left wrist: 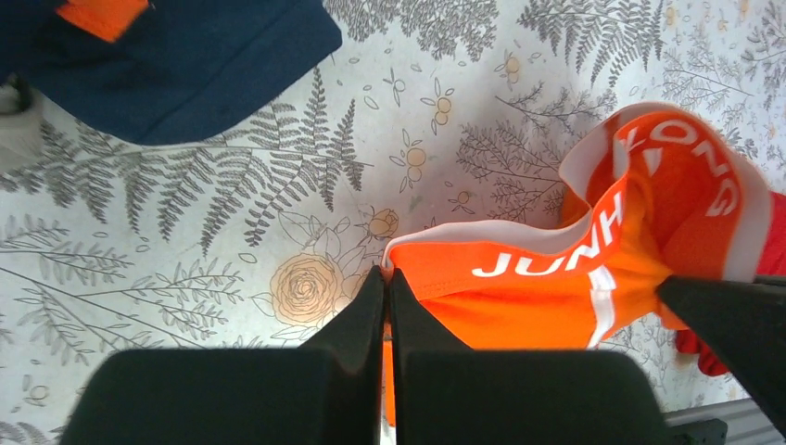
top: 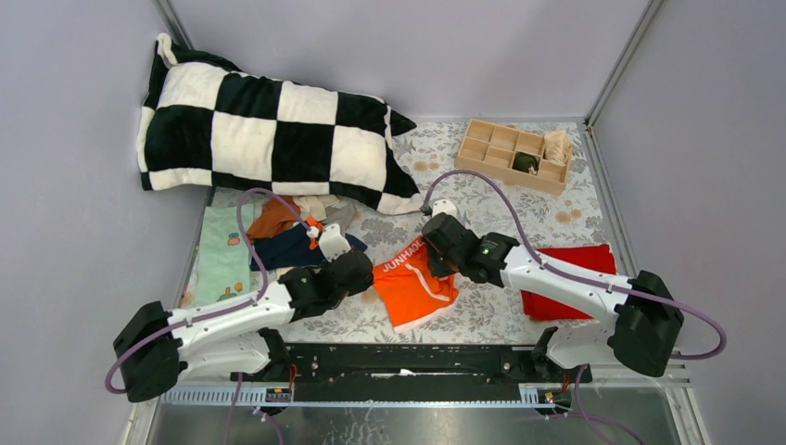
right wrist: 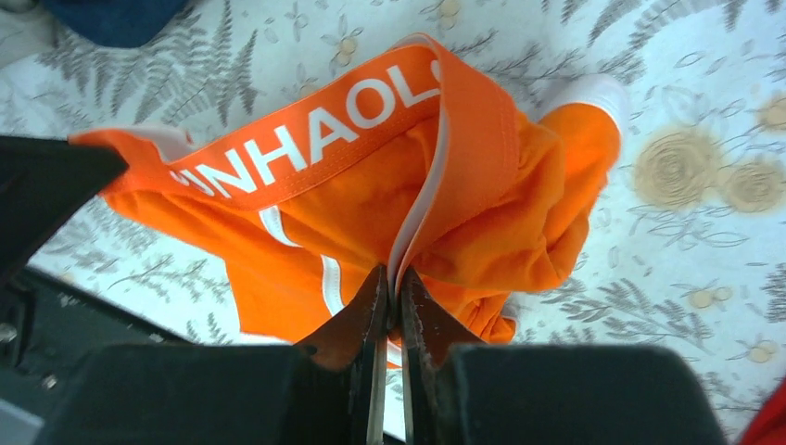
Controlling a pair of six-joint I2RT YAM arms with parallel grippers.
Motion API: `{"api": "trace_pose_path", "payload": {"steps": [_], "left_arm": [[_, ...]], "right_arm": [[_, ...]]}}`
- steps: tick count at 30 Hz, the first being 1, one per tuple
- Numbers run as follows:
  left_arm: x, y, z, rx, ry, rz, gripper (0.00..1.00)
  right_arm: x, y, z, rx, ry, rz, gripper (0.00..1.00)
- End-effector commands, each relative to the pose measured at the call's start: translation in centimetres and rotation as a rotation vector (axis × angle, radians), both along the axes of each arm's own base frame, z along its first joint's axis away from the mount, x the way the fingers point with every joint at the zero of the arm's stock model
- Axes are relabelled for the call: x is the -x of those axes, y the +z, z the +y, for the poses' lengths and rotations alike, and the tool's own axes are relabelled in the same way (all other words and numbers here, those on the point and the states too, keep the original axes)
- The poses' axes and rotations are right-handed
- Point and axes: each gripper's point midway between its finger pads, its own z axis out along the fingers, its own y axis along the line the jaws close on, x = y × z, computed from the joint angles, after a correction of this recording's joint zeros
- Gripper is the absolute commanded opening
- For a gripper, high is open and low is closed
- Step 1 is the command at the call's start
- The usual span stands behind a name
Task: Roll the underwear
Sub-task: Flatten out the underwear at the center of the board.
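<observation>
The bright orange underwear (top: 414,286) with white lettering lies on the floral cloth between my two arms, partly lifted and bunched. My left gripper (top: 369,271) is shut on the left corner of its waistband, seen close in the left wrist view with the left gripper (left wrist: 386,274) pinching the orange underwear (left wrist: 547,301). My right gripper (top: 434,252) is shut on the waistband's other end; in the right wrist view the right gripper (right wrist: 393,278) clamps the white edge of the orange underwear (right wrist: 371,190). Navy underwear (top: 289,247) lies left of my left gripper.
A rust-brown piece (top: 274,219) tops the pile with the navy one. A light green cloth (top: 222,252) lies far left. The checked pillow (top: 269,130) fills the back left. A wooden compartment tray (top: 513,152) stands back right. A red cloth (top: 576,269) lies under my right arm.
</observation>
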Motion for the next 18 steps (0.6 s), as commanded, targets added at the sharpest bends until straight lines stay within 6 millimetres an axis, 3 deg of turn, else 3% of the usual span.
{"api": "trace_pose_path", "payload": {"steps": [1,5,11,16,18], "left_arm": [[-0.4,2.1,2.0,-0.133,-0.066,-0.070,0.00],[-0.1,2.6,2.8,-0.190,-0.105,-0.078,0.00],[0.4,0.8,2.4,-0.215,-0.155,-0.041,0.00],[0.5,-0.6,1.6,-0.211,-0.168,-0.007,0.00],[0.5,-0.8,1.4,-0.207,-0.168,-0.002,0.00]], "right_arm": [[3.2,-0.6,0.5,-0.075,0.028,0.145,0.10],[5.5,-2.4,1.1,-0.165,0.014,0.251,0.11],[5.4,-5.5,-0.3,-0.145,-0.097,0.257,0.15],[4.6,-5.6,0.1,-0.137,-0.114,0.242,0.28],[4.2,-5.1,0.0,-0.138,-0.122,0.221,0.28]]}}
